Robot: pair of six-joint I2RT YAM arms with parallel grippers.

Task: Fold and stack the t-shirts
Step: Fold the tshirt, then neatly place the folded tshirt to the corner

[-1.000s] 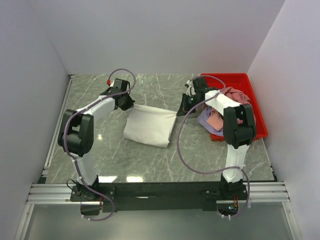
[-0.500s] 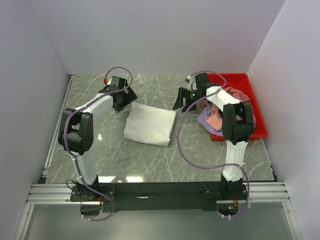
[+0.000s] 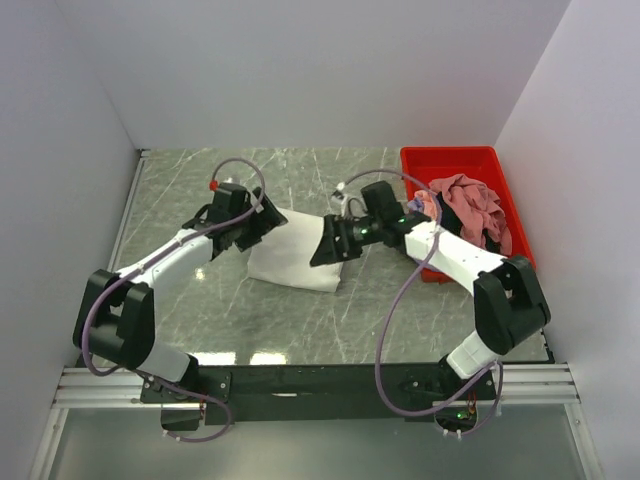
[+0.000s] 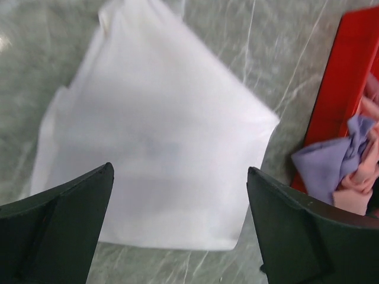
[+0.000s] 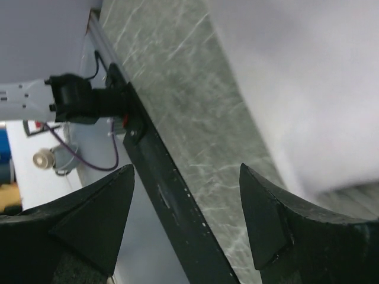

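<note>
A white t-shirt (image 3: 292,258) lies folded in a rough rectangle on the marble table. My left gripper (image 3: 263,222) hovers over its far left corner, open and empty. In the left wrist view the white t-shirt (image 4: 160,142) spreads below the open left gripper (image 4: 179,171). My right gripper (image 3: 328,246) hangs over the shirt's right edge, also open and empty. The right wrist view shows the white t-shirt (image 5: 314,89) at the upper right, with the right gripper (image 5: 186,171) over bare table. A pink t-shirt (image 3: 466,198) and a lavender t-shirt (image 4: 327,164) lie crumpled in the bin.
The red plastic bin (image 3: 452,158) stands at the back right, against the right wall. White walls close the table on three sides. A black rail (image 5: 163,195) runs along the table's near edge.
Both grippers have opened and let go of the white shirt's far corners. Both arms then swung nearer, over the shirt. The shirt now rests folded on the table.
</note>
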